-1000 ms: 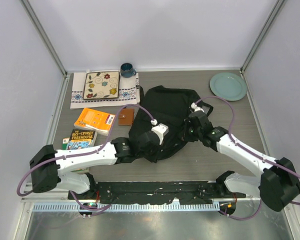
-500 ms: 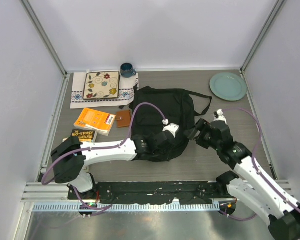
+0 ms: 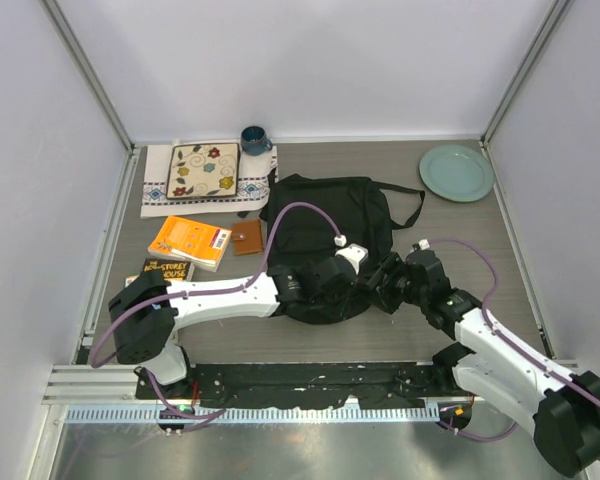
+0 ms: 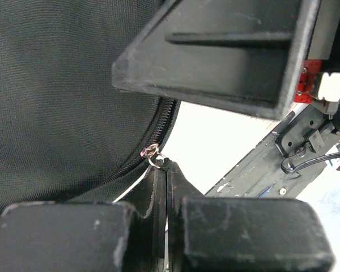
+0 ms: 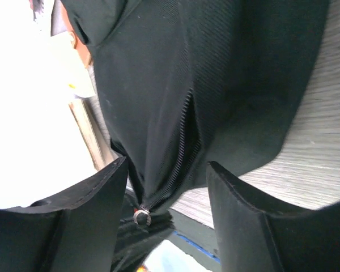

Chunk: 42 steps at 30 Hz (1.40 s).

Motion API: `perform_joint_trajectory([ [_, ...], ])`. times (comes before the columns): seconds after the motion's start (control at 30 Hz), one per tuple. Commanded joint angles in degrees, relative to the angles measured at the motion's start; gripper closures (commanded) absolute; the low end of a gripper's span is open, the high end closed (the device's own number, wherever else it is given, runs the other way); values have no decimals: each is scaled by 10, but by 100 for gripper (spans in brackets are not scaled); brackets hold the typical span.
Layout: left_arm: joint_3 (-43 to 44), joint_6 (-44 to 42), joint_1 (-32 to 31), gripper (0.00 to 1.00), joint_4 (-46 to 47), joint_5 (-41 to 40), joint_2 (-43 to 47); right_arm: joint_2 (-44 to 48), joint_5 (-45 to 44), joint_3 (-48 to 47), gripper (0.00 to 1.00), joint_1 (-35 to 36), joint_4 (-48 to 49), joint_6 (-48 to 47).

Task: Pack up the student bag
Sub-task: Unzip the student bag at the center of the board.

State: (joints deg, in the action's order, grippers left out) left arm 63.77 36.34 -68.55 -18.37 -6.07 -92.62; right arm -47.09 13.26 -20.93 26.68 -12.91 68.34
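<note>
The student bag (image 3: 325, 225), a large black fabric backpack, lies flat in the middle of the table with a strap trailing to the right. My left gripper (image 3: 365, 272) is at the bag's near right edge. In the left wrist view it (image 4: 166, 164) is shut on the zipper pull, with the metal ring (image 4: 153, 154) just past the tips. My right gripper (image 3: 388, 280) is right beside it, open. In the right wrist view its jaws (image 5: 167, 170) straddle the bag's zipper line (image 5: 184, 147) without gripping; the ring (image 5: 140, 215) shows below.
An orange book (image 3: 189, 241), a Treehouse book (image 3: 163, 273) and a brown wallet (image 3: 246, 236) lie left of the bag. A floral mat (image 3: 203, 170) on a cloth and a blue mug (image 3: 254, 139) are at the back left. A green plate (image 3: 456, 172) is at the back right.
The bag, bunched up a second ago, now lies flat. My left gripper moved right along its near edge. My right gripper drew back, then came in beside the left one.
</note>
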Motion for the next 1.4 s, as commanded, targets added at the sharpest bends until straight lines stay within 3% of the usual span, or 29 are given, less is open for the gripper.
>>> perform_joint_trajectory([
  [0.0, 29, -22, 1, 100, 14, 20, -1, -29, 21, -7, 63, 3, 88, 25],
  [0.1, 36, -44, 5, 100, -18, -5, 0, -27, 5, 3, 100, 3, 83, 16],
  [0.27, 23, -80, 67, 100, -75, -21, 23, -24, -58, 7, 100, 3, -1, -68],
  [0.37, 8, -90, 140, 100, -90, 23, 37, -18, -65, 27, 100, 3, -19, -87],
  [0.53, 0, -113, 206, 100, -121, 92, 33, 0, -86, 48, 100, 3, -19, -106],
  [0.73, -25, -142, 224, 100, -155, 156, 32, -9, -128, 26, 100, 0, -32, -136],
  [0.97, -75, -172, 255, 100, -200, 174, 89, -41, -149, -3, 100, -31, -43, -194],
  [1.37, -85, -176, 263, 100, -221, 186, 151, -63, -150, -35, 100, -69, -46, -285],
])
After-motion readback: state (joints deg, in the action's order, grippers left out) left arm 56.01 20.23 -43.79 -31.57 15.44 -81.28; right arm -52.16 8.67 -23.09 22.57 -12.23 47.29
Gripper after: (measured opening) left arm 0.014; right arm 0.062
